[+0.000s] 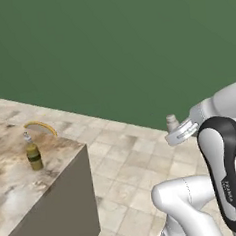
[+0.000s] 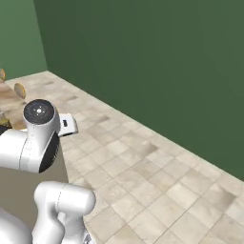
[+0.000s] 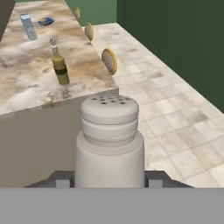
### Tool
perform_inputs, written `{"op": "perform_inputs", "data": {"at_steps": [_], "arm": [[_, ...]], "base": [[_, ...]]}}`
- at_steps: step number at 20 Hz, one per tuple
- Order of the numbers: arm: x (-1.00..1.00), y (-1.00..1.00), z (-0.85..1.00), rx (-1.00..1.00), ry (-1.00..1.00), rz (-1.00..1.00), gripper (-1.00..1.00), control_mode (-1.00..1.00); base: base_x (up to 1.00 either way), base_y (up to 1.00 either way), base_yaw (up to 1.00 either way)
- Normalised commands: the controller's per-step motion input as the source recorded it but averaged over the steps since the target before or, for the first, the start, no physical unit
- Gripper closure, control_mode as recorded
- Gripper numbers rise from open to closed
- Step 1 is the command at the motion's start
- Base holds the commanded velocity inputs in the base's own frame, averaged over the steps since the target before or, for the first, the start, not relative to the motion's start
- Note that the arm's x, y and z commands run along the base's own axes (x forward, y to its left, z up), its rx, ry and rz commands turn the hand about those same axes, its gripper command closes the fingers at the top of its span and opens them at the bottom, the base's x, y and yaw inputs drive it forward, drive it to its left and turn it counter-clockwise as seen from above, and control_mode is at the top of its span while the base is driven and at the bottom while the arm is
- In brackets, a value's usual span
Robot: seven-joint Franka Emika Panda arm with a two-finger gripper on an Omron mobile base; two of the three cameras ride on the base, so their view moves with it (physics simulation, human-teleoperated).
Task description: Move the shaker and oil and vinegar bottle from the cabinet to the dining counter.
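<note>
Dark green walls and a beige stone-tiled floor (image 2: 157, 176) surround the scene. Held up off the floor, the shaker (image 3: 109, 140) is a smooth pale grey cylinder with a ribbed, rounded cap pierced by small holes; the pincer (image 3: 109, 181) is closed on its body, a dark fingertip at each side. From the left base view its cap (image 1: 172, 121) pokes up past the white arm. Beyond it stands the table (image 3: 30, 78), a brown-beige marbled stone top on plain beige sides. On that top the bottle (image 3: 59, 65) stands upright, slim, olive-yellow, dark-banded, with a pale stopper. Farther along sit a pale blue-grey carton (image 3: 28, 26) and a blue packet (image 3: 45, 20). Round wooden stools (image 3: 109, 61) line the table's edge.
</note>
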Motion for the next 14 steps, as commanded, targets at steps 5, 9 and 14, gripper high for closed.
{"op": "perform_inputs", "data": {"at_steps": [5,9,14], "arm": [[0.0,0.0,0.0,0.0,0.0,0.0,1.0,1.0],[0.0,0.0,0.0,0.0,0.0,0.0,1.0,1.0],[0.0,0.0,0.0,0.0,0.0,0.0,1.0,1.0]], "base": [[0.59,-0.57,0.4],[0.53,-0.54,0.44],[0.51,-0.49,0.46]]}}
